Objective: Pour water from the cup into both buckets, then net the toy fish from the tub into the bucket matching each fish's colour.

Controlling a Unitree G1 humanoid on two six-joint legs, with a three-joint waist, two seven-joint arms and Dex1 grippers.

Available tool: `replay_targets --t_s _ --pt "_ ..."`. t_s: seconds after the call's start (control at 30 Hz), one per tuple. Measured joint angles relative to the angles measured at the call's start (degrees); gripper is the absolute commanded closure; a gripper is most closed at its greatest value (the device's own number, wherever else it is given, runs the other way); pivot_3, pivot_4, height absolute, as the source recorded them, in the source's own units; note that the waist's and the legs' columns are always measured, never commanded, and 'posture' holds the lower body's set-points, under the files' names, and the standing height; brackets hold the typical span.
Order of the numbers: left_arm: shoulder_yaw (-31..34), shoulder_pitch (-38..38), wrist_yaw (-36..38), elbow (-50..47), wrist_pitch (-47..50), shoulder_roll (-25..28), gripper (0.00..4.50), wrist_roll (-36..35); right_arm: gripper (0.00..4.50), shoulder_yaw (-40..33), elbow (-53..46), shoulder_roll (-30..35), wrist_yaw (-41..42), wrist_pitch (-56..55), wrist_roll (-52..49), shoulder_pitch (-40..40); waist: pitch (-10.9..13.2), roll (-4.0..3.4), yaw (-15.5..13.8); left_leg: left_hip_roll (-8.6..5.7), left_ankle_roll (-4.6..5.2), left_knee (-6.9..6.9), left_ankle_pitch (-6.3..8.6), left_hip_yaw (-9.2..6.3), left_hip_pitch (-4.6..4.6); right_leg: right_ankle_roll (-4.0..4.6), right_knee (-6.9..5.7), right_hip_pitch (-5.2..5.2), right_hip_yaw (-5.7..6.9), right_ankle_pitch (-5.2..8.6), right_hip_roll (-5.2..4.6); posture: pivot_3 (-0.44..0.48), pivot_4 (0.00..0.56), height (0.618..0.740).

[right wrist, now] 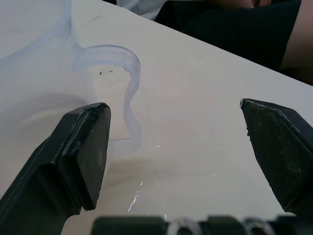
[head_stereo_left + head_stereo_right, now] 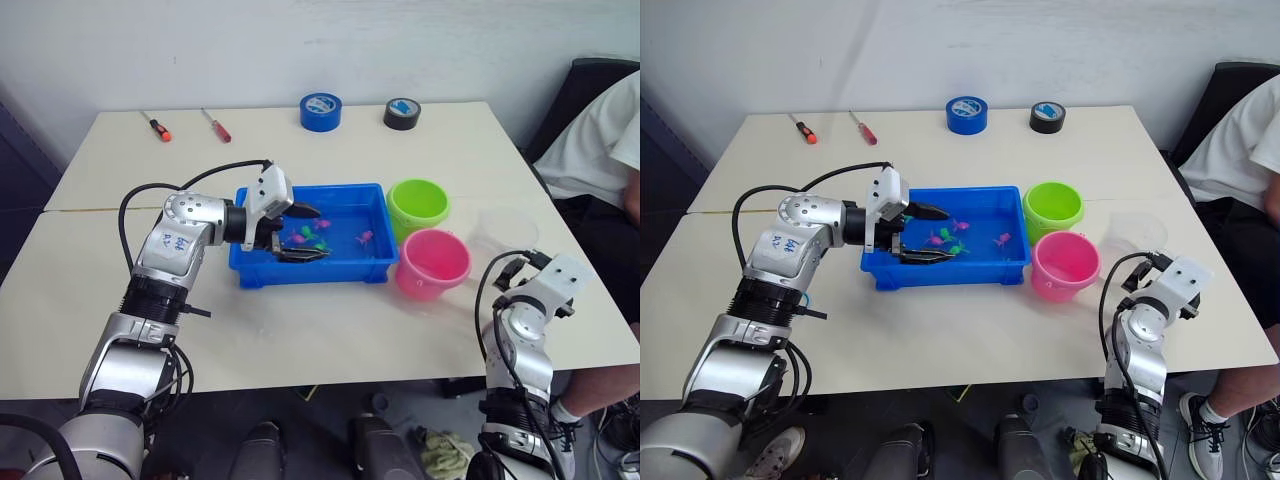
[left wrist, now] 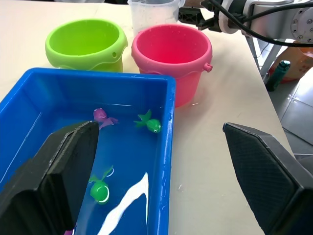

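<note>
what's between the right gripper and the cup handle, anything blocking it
Nothing visible. The right gripper is open, and only bare table lies between its fingers and the clear handle of the cup. The pink bucket stands beside the cup toward the robot's left, off that path.

Even, bright light falling from above; shadows staying soft and short beside buckets. White glare streaking across water in tub. Small wet glints shining on table near cup handle. Left gripper fingers looming large and slightly blurring at close range.
</note>
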State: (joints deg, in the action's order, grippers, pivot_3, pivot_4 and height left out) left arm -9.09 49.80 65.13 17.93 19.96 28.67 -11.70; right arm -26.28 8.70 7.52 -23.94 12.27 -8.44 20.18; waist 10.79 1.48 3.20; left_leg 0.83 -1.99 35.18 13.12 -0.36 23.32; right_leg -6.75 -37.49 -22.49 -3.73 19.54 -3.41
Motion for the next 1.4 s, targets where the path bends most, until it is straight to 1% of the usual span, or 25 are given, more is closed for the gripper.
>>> replay_targets --t_s 0.13,0.23,0.33,0.37,0.5,0.83,0.97,1.2,1.4 --pt "0.0 -0.1 -0.1 -1.4 0.1 0.3 0.06 0.0 0.00 0.0 1.1 1.0 0.2 -0.8 0.1 1.0 0.0 0.00 0.0 0.01 0.00 0.00 0.00 0.00 0.00 0.00 0.00 0.00 0.00 0.00 0.01 0.000 0.150 0.734" --pt "0.0 -0.5 -0.2 -1.9 0.5 0.4 0.00 0.0 0.75 0.1 1.1 1.2 0.2 -1.1 0.2 1.1 0.0 0.00 0.0 0.01 0.00 0.00 0.00 0.01 -0.01 0.00 0.00 0.00 -0.02 0.00 0.01 0.000 0.150 0.734" --pt "0.0 -1.2 -0.4 -1.9 0.9 0.4 0.00 0.0 2.14 0.8 1.1 1.2 0.3 -1.1 0.3 1.1 0.0 0.00 0.0 0.01 0.00 0.00 0.00 0.01 -0.01 0.00 -0.01 0.00 -0.02 0.00 0.00 0.000 0.150 0.734" --pt "0.0 -1.2 -0.5 -1.9 0.9 0.5 0.00 0.0 2.51 1.0 1.1 1.1 0.5 -1.1 0.3 1.1 0.0 0.00 -0.1 0.00 0.00 0.00 0.00 0.01 -0.01 0.00 -0.01 0.00 -0.02 0.00 0.00 0.000 0.150 0.734" --pt "0.0 -1.2 -0.6 -2.2 1.1 0.6 0.00 -0.1 4.46 1.2 1.0 1.0 1.0 -1.4 0.1 1.1 0.0 0.00 -0.2 0.00 0.00 0.00 0.00 0.01 -0.01 0.00 0.00 0.00 -0.02 0.00 -0.01 0.000 0.150 0.734" --pt "0.0 -1.2 -0.6 -2.3 1.1 0.6 0.00 -0.1 4.46 1.1 -0.8 0.7 1.2 -1.9 -0.5 -0.1 0.0 0.00 -0.3 0.00 0.00 0.00 0.00 0.00 -0.01 0.00 0.01 0.02 0.00 0.00 -0.01 0.000 0.150 0.734" --pt "0.0 -1.3 -0.7 -2.5 1.1 0.6 0.00 -0.1 4.46 1.1 -5.7 -1.1 0.5 -0.3 -0.7 -3.3 0.0 0.00 -0.4 0.00 0.00 -0.01 0.00 -0.01 0.00 0.00 0.01 0.02 0.00 0.00 -0.01 0.000 0.150 0.734" --pt "0.0 -2.0 -0.8 -2.9 1.1 0.5 0.00 -0.1 4.46 1.4 -17.8 -6.0 -1.1 4.8 -0.7 -11.3 0.0 0.00 -0.9 0.00 0.00 -0.01 0.00 -0.04 0.00 0.00 0.02 0.03 0.02 0.00 -0.02 0.000 0.150 0.734" --pt "0.0 -2.0 -0.8 -2.9 0.8 -0.2 0.00 -0.1 4.46 1.4 -19.8 -6.7 -1.9 7.6 -0.5 -12.2 0.0 -0.01 -1.1 0.00 -0.01 -0.01 0.00 -0.03 0.00 0.00 0.03 0.02 0.01 0.00 -0.01 0.000 0.150 0.734"
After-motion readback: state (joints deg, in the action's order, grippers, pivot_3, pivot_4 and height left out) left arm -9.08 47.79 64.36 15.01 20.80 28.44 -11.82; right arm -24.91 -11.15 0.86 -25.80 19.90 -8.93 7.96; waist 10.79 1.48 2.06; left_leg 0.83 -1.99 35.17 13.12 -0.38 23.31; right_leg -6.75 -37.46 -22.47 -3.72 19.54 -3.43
